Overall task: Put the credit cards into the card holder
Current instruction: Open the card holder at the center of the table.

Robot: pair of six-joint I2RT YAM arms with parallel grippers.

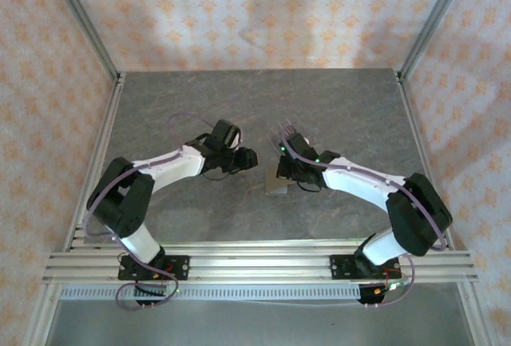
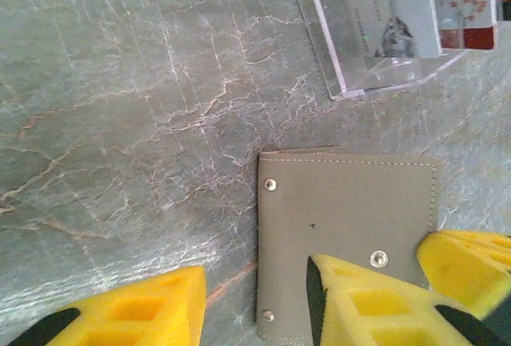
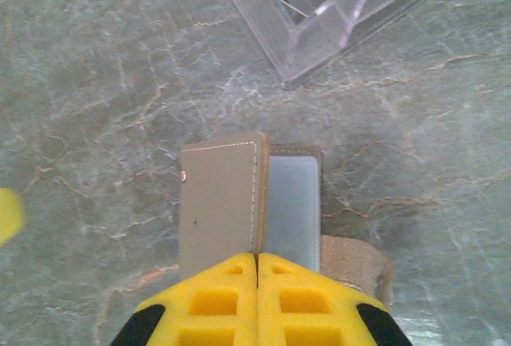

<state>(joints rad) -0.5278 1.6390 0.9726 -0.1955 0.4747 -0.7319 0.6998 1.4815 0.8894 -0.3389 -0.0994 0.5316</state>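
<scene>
The card holder (image 2: 347, 210) lies on the table, a tan-brown wallet with metal studs. In the right wrist view its flap (image 3: 219, 206) is lifted, showing the pale grey inside (image 3: 293, 202). My right gripper (image 3: 256, 260) is shut on the flap's near edge. My left gripper (image 2: 255, 282) is open, just to the left of the wallet. Credit cards (image 2: 467, 18) stand in a clear rack (image 2: 359, 58) beyond the wallet; one has a red lower band. From above, only the right gripper is over the wallet (image 1: 275, 185).
The clear slotted rack (image 1: 289, 135) (image 3: 335, 10) stands just behind the wallet, close to both grippers. A brown strap tab (image 3: 359, 262) sticks out at the wallet's right side. The grey marbled table (image 1: 200, 114) is fenced by aluminium posts and patterned walls.
</scene>
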